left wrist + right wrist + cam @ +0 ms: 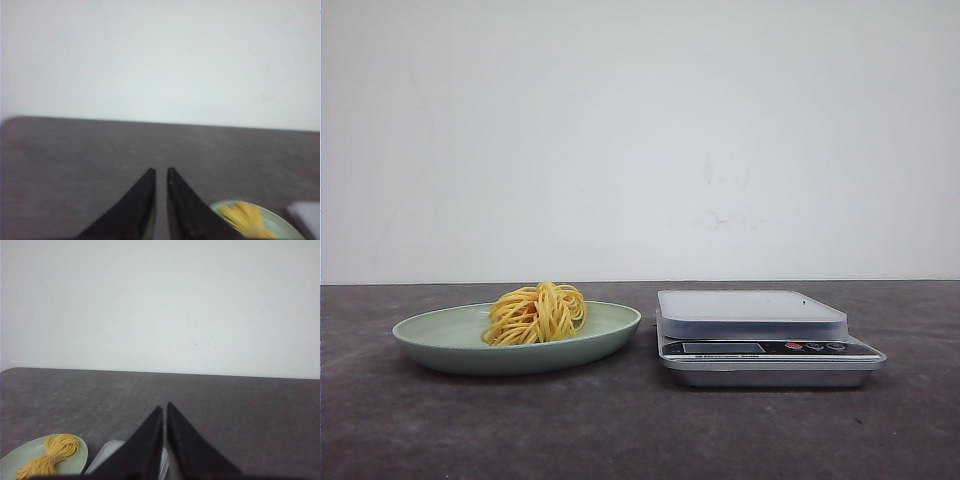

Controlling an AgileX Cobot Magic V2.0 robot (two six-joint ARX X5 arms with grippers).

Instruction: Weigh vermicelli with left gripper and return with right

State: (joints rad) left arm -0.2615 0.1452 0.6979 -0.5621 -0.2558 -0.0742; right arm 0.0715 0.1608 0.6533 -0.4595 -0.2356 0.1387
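Note:
The vermicelli (536,313) is a small nest of yellow strands lying on the pale green plate (440,335) at the table's left. To its right stands the silver kitchen scale (750,312) with nothing on its platform. Neither gripper appears in the front view. In the left wrist view my left gripper (160,171) hangs over bare table, shut with nothing in it; the vermicelli (244,217) and plate (287,227) are off to one side. My right gripper (164,407) is also shut on nothing, above the scale (111,456), with the vermicelli (59,448) on the plate (80,462) off to the left.
The dark grey tabletop (640,430) runs back to a plain white wall (640,140). The scale's display and buttons (790,347) face the front. One corner of the scale (307,214) shows in the left wrist view.

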